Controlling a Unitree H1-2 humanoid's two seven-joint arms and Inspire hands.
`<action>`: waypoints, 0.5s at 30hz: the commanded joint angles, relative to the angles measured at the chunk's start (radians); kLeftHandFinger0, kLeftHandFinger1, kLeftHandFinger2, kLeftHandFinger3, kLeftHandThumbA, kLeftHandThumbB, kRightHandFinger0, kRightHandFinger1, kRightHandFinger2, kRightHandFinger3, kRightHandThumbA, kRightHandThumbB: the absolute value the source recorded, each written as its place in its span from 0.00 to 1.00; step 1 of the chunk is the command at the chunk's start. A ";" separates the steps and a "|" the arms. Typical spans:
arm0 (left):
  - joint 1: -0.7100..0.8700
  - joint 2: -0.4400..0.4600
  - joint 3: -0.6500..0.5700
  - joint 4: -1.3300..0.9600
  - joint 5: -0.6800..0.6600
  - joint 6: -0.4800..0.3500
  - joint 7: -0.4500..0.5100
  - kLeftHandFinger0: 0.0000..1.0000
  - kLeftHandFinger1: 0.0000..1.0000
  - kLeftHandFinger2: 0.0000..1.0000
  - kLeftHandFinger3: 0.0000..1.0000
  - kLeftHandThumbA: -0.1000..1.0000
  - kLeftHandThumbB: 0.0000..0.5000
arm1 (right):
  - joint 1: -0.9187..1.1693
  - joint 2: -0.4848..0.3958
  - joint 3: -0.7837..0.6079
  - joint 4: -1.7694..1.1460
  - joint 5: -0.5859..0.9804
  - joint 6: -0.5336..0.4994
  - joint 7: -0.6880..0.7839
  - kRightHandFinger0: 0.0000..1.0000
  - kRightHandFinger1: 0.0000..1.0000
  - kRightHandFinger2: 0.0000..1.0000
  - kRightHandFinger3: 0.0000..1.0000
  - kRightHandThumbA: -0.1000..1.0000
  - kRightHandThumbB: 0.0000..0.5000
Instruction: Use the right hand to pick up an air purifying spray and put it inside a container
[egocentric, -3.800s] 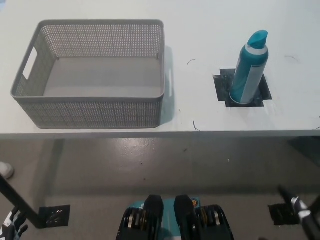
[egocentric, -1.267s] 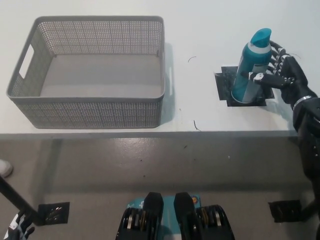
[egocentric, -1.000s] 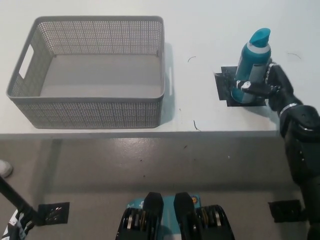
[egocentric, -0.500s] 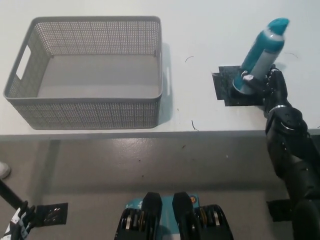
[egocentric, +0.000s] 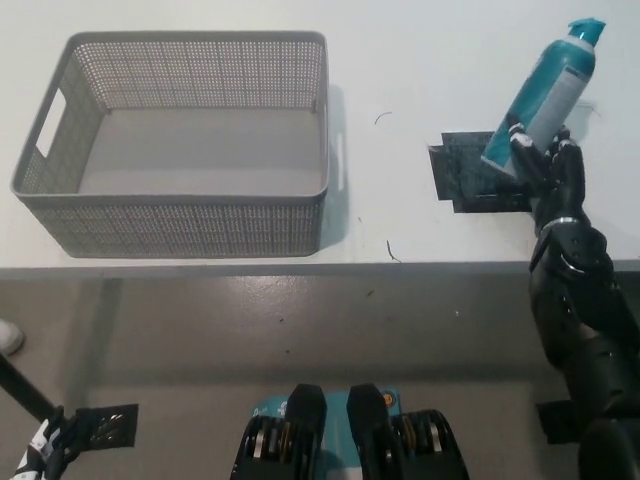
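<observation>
The black right hand (egocentric: 548, 168) grasps the teal spray can (egocentric: 545, 96) by its base, tilted above the black patch (egocentric: 470, 178) on the white worktop (egocentric: 400, 60). The grey basket (egocentric: 180, 215) sits far left; the white left hand (egocentric: 42, 452), cut off at the corner, hangs over grey floor (egocentric: 300, 330), its grip unclear.

Count: one teal spray bottle (egocentric: 546, 95); one grey perforated basket (egocentric: 180, 215); one black tape square (egocentric: 468, 178) on the table; one white table (egocentric: 420, 40).

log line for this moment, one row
phase: lift | right hand: shut on spray bottle, tilted, off black patch | basket: empty | left hand: low, idle
</observation>
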 joint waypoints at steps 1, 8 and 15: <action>0.022 0.014 -0.001 -0.021 -0.008 0.010 -0.011 1.00 1.00 1.00 1.00 0.93 0.64 | -0.099 0.011 0.066 -0.159 -0.067 0.006 -0.017 0.56 0.50 0.50 0.51 0.00 0.74; 0.016 0.009 -0.014 -0.012 -0.002 0.006 -0.020 1.00 1.00 1.00 1.00 0.95 0.66 | -0.187 0.039 0.149 -0.285 -0.079 0.091 0.010 0.51 0.45 0.47 0.49 0.00 0.80; 0.003 0.014 -0.029 -0.015 0.028 0.015 -0.015 1.00 1.00 1.00 1.00 0.97 0.63 | -0.226 0.084 0.206 -0.316 -0.085 0.130 0.025 0.31 0.30 0.43 0.45 0.00 0.84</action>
